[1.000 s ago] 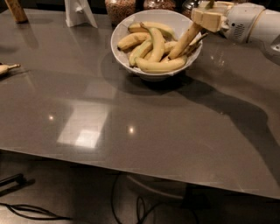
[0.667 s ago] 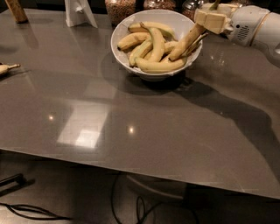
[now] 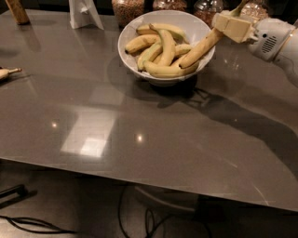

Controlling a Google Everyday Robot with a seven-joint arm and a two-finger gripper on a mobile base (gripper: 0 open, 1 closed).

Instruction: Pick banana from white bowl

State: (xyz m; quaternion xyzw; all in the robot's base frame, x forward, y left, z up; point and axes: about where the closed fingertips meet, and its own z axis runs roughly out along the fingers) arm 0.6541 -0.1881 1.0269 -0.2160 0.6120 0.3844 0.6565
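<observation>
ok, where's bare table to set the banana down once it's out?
Bare: the whole front of the table, from the white bowl to the near edge, and left of the bowl. Crowded: the back edge, with jars, a white stand, and the gripper holding the banana at the bowl's right rim.

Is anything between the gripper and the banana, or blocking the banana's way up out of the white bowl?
Nothing visible. The gripper holds the banana by its stem end, over the right side of the white bowl; its lower end rests on the other bananas, nothing above it.
</observation>
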